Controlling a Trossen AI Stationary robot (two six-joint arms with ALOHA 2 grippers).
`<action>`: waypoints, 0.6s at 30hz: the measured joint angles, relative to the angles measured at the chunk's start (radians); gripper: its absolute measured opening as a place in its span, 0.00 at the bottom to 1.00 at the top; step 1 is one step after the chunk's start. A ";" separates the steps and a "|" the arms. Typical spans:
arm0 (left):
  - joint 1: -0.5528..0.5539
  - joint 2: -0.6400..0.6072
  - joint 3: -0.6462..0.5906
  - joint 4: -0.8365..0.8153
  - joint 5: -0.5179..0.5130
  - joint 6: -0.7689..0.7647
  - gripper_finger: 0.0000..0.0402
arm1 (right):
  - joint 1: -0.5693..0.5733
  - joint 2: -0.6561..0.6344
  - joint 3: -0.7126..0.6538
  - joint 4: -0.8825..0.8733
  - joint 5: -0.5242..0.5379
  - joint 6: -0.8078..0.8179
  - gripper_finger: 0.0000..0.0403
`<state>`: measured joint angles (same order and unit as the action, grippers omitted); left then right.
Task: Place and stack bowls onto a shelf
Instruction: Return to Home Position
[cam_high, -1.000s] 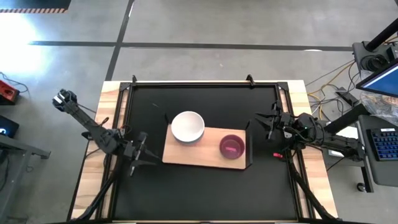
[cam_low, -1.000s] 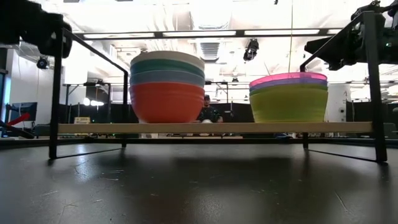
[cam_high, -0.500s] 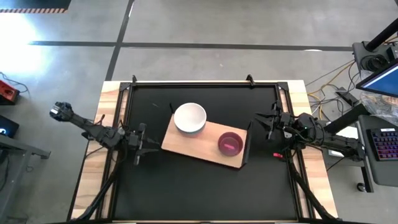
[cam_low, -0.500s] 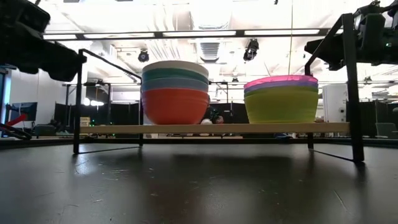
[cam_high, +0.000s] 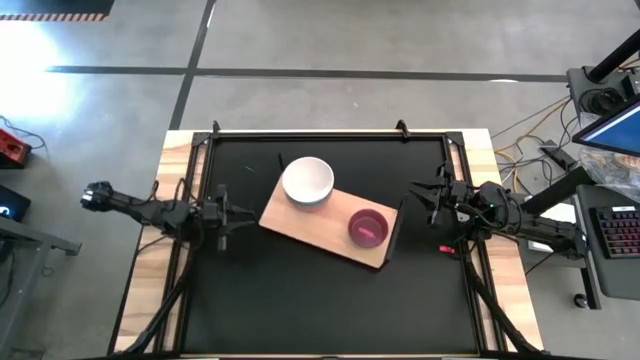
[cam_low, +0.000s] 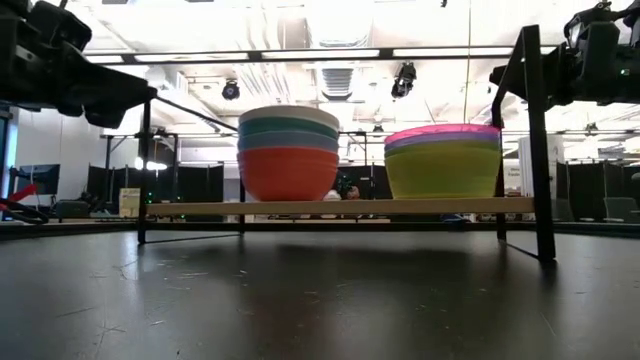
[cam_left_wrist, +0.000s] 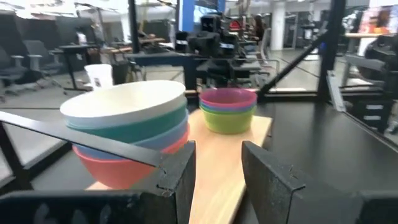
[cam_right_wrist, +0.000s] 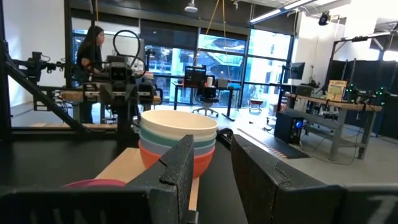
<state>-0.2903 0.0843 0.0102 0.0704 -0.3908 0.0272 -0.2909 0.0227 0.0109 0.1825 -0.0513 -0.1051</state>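
The shelf (cam_high: 325, 215) is a light-wood board on a thin black frame and stands askew on the black tabletop. On its left part sits a stack of larger bowls (cam_high: 307, 181), red at the bottom and white on top (cam_low: 289, 155). On its right part sits a stack of small bowls (cam_high: 368, 228), yellow-green at the bottom and magenta on top (cam_low: 442, 160). My left gripper (cam_high: 240, 214) is open and level at the shelf's left end. My right gripper (cam_high: 420, 197) is open near the table's right edge, apart from the shelf. My left gripper meets a thin black bar of the shelf's frame (cam_left_wrist: 112, 146) with the outer side of one finger (cam_left_wrist: 171, 171). Whether the finger is hooked on the bar, I cannot tell. The fingers lie level, pointing toward the table's right. Nothing is between them, and the shelf stands on the table.
The frame's upright posts (cam_low: 145, 170) (cam_low: 530, 140) rise above the board at both ends. Bare black tabletop (cam_high: 320, 310) lies on the near side. Wooden rims (cam_high: 150, 290) border the table. A person (cam_right_wrist: 93, 43) stands in the room beyond.
My left gripper has gone toward the table's far edge and turned until it points toward the table's right. The shelf has turned about on the table with it: the left end has swung toward the far edge, the right end has stayed about as far from the near edge as before. Both stacks rode along upright.
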 joint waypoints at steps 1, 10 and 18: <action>0.013 -0.006 0.000 0.000 0.000 0.006 0.28 | 0.000 0.000 0.000 0.000 0.000 0.000 0.24; 0.143 -0.059 -0.001 0.000 -0.004 0.017 0.28 | 0.000 0.000 0.000 0.000 0.000 0.000 0.24; 0.149 -0.047 -0.001 0.000 0.013 -0.019 0.28 | 0.000 0.000 0.000 0.000 0.000 0.000 0.24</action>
<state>-0.1410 0.0373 0.0092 0.0702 -0.3781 0.0082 -0.2909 0.0227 0.0113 0.1825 -0.0512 -0.1051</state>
